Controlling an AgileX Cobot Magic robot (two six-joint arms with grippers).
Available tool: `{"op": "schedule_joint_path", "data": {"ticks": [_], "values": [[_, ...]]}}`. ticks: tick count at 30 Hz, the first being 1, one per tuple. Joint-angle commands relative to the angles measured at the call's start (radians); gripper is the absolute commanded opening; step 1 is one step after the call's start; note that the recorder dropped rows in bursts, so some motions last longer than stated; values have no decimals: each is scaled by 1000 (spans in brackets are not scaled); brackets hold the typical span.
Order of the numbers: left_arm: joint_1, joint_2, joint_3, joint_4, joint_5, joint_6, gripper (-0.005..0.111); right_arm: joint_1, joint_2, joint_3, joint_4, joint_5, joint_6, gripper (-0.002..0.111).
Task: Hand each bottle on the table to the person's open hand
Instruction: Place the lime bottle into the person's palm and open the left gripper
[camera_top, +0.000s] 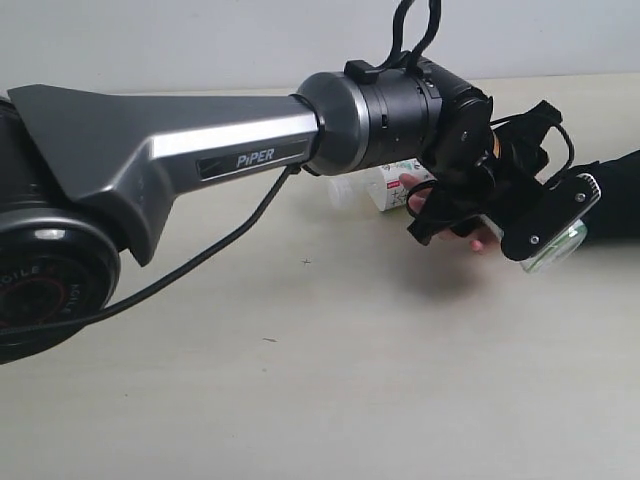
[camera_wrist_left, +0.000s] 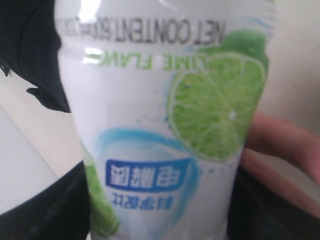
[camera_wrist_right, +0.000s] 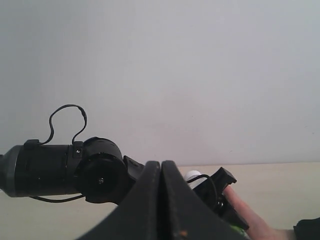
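A clear bottle with a white-green lime label (camera_wrist_left: 165, 130) fills the left wrist view, and my left gripper (camera_wrist_left: 160, 220) is shut on it, with black fingers (camera_wrist_left: 45, 210) on both sides. In the exterior view the left gripper (camera_top: 530, 215) holds this lime bottle (camera_top: 560, 250) over the person's open hand (camera_top: 478, 238) at the right. The hand's skin (camera_wrist_left: 285, 145) lies against the bottle's side. A second bottle with a white floral label (camera_top: 392, 185) lies on the table (camera_top: 320, 380) by the hand's fingertips. My right gripper (camera_wrist_right: 161, 170) is shut and empty.
The left arm (camera_top: 200, 150) stretches across the exterior view from the left edge. The person's black sleeve (camera_top: 615, 200) comes in from the right edge. A pale wall (camera_wrist_right: 160, 75) stands behind the table.
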Motion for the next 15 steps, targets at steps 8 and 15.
{"op": "schedule_joint_path", "data": {"ticks": [8,15], "values": [[5,-5,-5,-6,-5,-19,100,-3,-5,5,0,0,-2,0],[5,-54,-5,-6,98,-19,100,-3,-5,5,0,0,-2,0]]}}
